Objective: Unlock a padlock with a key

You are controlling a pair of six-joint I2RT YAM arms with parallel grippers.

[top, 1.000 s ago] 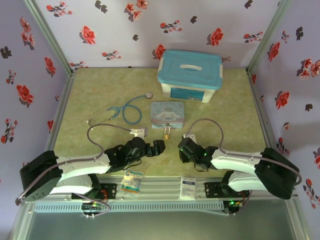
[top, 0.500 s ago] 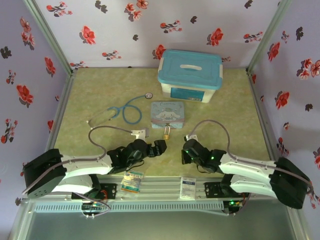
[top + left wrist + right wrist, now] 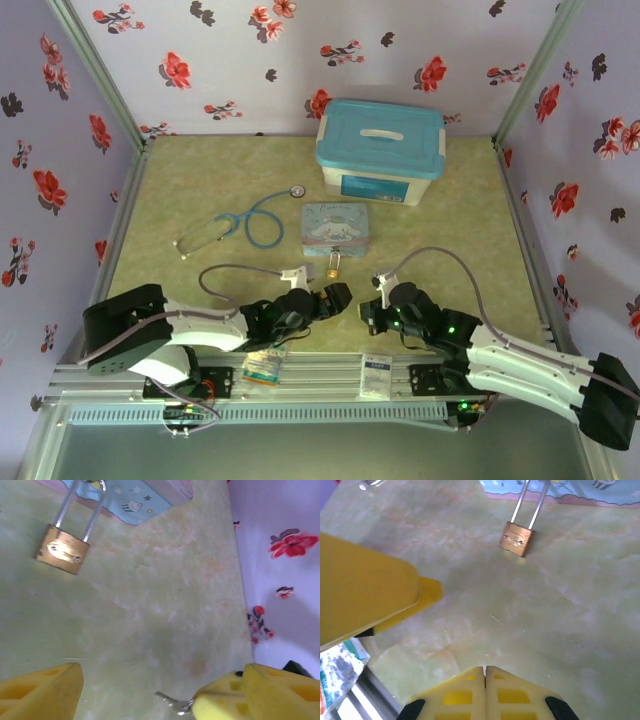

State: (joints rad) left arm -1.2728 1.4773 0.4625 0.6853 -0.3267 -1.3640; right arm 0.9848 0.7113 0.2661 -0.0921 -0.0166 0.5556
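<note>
The brass padlock (image 3: 333,268) lies flat just in front of the cartoon tin, its silver shackle pointing at the tin; it also shows in the left wrist view (image 3: 62,555) and the right wrist view (image 3: 518,538). My left gripper (image 3: 338,295) (image 3: 137,690) is low over the mat just near of the padlock, jaws wide apart. The thin grey key (image 3: 169,700) is held above the mat in my right gripper's fingertips, head hidden by them. My right gripper (image 3: 368,312) (image 3: 485,669) is close to the right, shut, with the key between its pads.
The cartoon tin (image 3: 335,224) stands behind the padlock, a blue-lidded box (image 3: 380,150) further back, a stethoscope (image 3: 255,220) to the left. Two small packets (image 3: 264,362) (image 3: 376,375) lie on the front rail. The left gripper's finger (image 3: 370,595) looms close in the right wrist view.
The left arm has reached right toward the padlock, its jaws narrowing slightly. The right arm has risen and its jaws have shut.
</note>
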